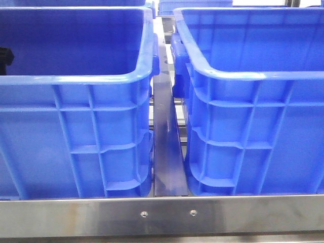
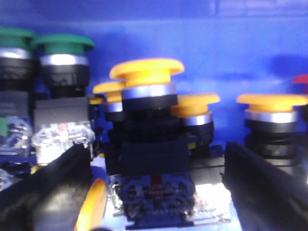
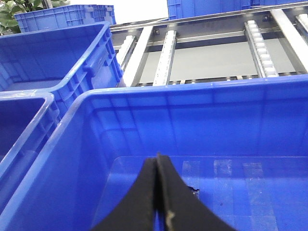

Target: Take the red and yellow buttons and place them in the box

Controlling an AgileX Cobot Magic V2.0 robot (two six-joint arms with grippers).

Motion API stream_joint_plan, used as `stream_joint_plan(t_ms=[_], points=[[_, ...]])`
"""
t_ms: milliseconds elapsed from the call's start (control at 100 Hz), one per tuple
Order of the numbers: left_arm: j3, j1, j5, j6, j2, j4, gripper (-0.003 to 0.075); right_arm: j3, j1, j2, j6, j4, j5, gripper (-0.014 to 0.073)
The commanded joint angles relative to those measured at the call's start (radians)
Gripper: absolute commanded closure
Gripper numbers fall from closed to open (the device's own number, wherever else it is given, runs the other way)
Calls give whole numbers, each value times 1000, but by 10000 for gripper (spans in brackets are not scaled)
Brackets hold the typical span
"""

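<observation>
From the front camera I count two big blue crates side by side: the left crate (image 1: 76,126) and the right crate (image 1: 253,126), parted by a steel rail (image 1: 166,152). Only a dark bit of one arm's gripper shows there, at the left edge.

On my left wrist feed I count four yellow-capped buttons standing upright on the blue crate floor: the nearest yellow button (image 2: 147,72) in the middle, two smaller-looking ones close behind it, and another off to the side. There are two green buttons (image 2: 62,45) as well, and a sliver of red cap (image 2: 301,78) at the frame edge. My left gripper (image 2: 156,178) is spread wide, its fingers (image 2: 260,178) flanking the nearest yellow button without touching it.

My right gripper (image 3: 158,192) is pinched together, empty, above the right crate's nearly bare interior.
</observation>
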Motion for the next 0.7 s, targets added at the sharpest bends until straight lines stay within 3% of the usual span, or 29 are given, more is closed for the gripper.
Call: stream_joint_plan(t_ms=[0,120,330,520,690], points=[[-34,3,-50,-9,-38,5,235,-26,-6,-5,-15,-11,-23,661],[-34,3,-50,-9,-48,5,393,-26,-6,-5,-15,-11,-23,661],[-34,3,-44,-9,-94,3,740,-26,-6,-5,-15,-11,-23,661],[-34,-3,2,-8,-190,-4,739,-26,-6,-5,-15,-11,-23,661],[-11,-73,45,-8,-316,-4,739,-26,-6,-5,-15,-11,-23,661]])
